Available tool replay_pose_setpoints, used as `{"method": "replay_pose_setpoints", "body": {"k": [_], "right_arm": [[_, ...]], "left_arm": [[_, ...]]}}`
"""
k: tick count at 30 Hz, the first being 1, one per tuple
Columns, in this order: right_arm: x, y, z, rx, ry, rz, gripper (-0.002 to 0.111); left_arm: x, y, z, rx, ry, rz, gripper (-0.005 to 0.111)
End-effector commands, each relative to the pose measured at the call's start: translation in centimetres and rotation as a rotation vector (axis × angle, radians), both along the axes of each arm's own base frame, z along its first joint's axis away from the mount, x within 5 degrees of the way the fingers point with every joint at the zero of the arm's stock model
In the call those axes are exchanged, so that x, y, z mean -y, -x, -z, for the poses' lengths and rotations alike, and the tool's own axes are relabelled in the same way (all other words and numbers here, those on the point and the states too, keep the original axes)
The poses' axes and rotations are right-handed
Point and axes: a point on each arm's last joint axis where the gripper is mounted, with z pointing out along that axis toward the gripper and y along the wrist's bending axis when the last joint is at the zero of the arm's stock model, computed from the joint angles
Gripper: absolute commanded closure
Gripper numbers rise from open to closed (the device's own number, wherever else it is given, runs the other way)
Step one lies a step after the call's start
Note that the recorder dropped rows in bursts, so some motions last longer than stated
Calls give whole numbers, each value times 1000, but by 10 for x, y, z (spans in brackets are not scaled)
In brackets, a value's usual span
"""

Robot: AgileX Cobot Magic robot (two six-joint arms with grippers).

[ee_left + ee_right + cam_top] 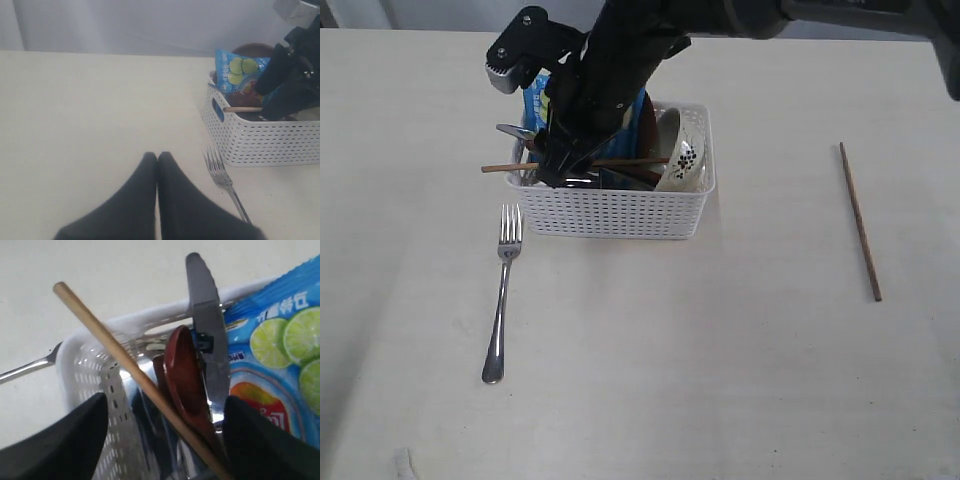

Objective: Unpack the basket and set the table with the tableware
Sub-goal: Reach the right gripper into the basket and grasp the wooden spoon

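The white basket (610, 215) stands at the table's (720, 380) middle back. My right gripper (560, 165) reaches down into its left end. In the right wrist view the right gripper (166, 400) is open, and its jaws straddle a wooden chopstick (125, 360) and the reddish-brown spoon (182, 370) without gripping either. A steel knife (205, 315) stands behind them. The white floral bowl (682, 152) leans at the basket's right end. A fork (502, 290) lies left of the basket, and another chopstick (860, 220) lies far right. My left gripper (158, 156) is shut and empty high above the table.
A blue chip bag (535, 100) stands in the basket's back left, seen close in the right wrist view (280, 340). A brown plate (252, 48) shows behind it. The chopstick in the basket sticks out over its left rim (505, 168).
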Motion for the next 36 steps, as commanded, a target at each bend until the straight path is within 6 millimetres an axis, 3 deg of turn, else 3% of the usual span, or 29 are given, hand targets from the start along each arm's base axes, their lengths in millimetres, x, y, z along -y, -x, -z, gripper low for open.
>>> {"method": "replay_pose_setpoints", "body": {"k": [1, 5, 15, 24, 36], "right_arm": [[-4, -6, -1, 58, -34, 18, 46], [-5, -9, 0, 80, -50, 31, 46], [-5, -7, 26, 8, 15, -3, 46], [-7, -3, 25, -2, 28, -21, 46], [-14, -16, 22, 116, -73, 41, 46]], "left_arm": [[0, 0, 1, 3, -3, 5, 107], [0, 0, 1, 3, -3, 5, 107], [0, 0, 1, 3, -3, 5, 107], [0, 0, 1, 3, -3, 5, 107], [0, 0, 1, 3, -3, 5, 107]]}}
